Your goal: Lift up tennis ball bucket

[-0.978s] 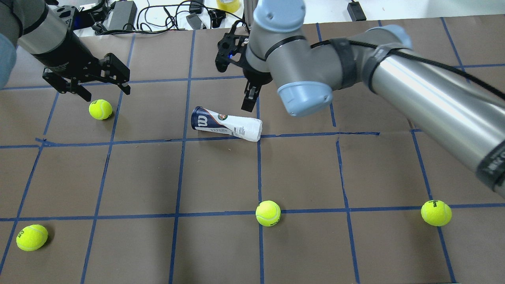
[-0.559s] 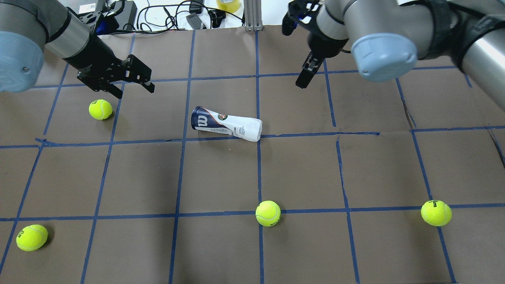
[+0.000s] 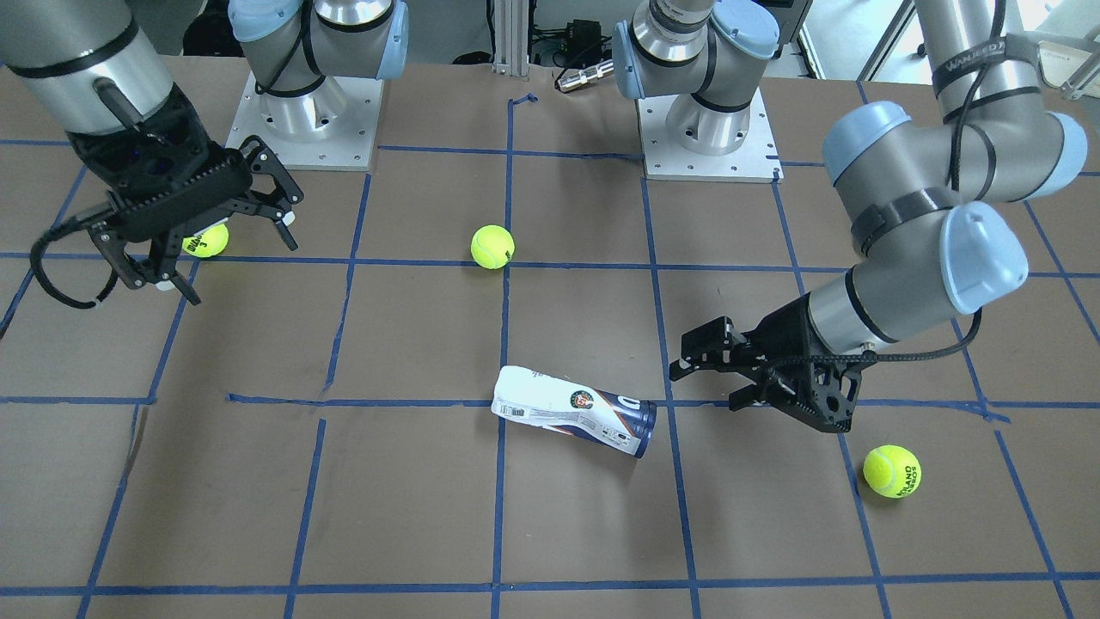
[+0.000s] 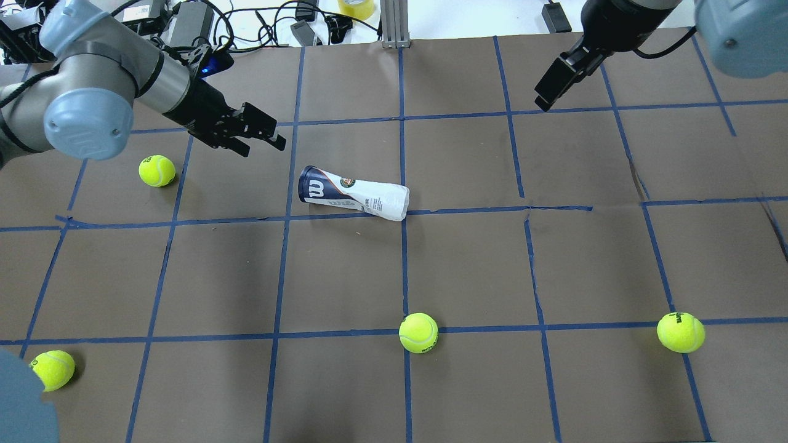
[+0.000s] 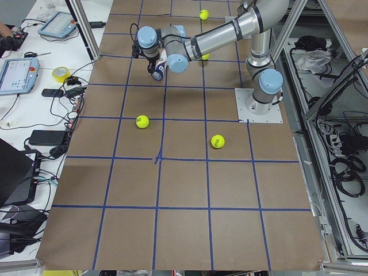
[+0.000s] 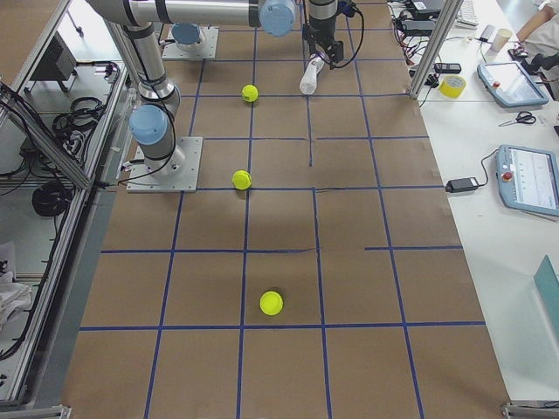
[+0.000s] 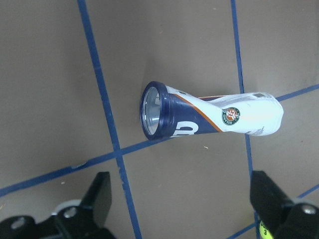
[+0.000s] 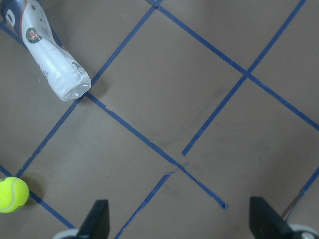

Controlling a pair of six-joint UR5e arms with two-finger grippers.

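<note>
Nearing the tennis ball bucket, left gripper has advanced

1. The tennis ball bucket is showing a white "W" on its navy end.
2. A tennis ball is carrying "ROLAND" in black print.
3. A second ball is showing a "3".

On the bench, the tennis ball bucket lies on its side, mouth toward the nearby left hand; the right hand is well off rightward. One tennis ball lies beside the left hand, three other balls nearer the robot.
</note>
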